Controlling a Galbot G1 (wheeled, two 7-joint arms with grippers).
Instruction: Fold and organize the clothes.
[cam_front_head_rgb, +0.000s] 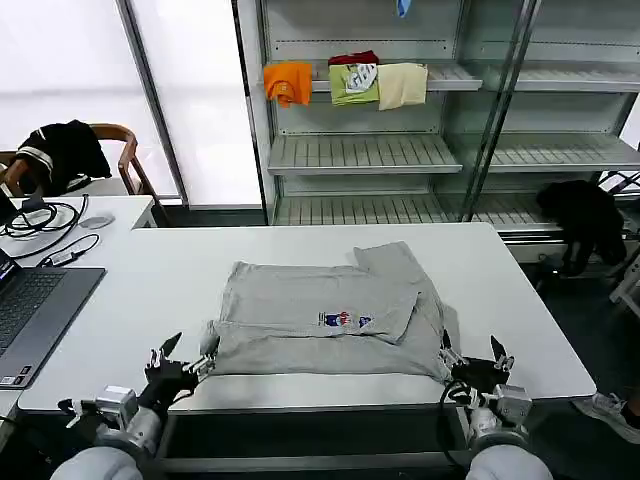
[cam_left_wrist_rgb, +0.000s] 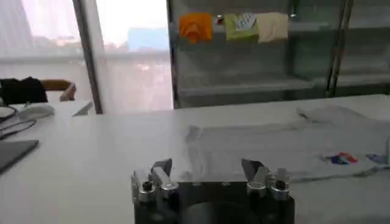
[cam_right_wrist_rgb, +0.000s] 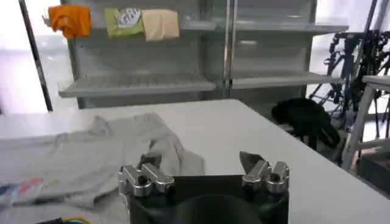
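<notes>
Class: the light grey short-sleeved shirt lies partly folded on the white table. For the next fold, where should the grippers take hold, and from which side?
Probably the light grey short-sleeved shirt's two near-edge corners, approached from the robot's side: the open left gripper and open right gripper already flank them.

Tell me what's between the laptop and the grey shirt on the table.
Bare white tabletop separates the laptop from the shirt in the head view.

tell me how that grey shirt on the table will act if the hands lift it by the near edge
The grey shirt would probably flop and sag: it lies flat in soft, wrinkled folds. It looks light, so it may drag across the smooth white table instead of staying put. The folded-over layer with the print could well slip open.
</notes>
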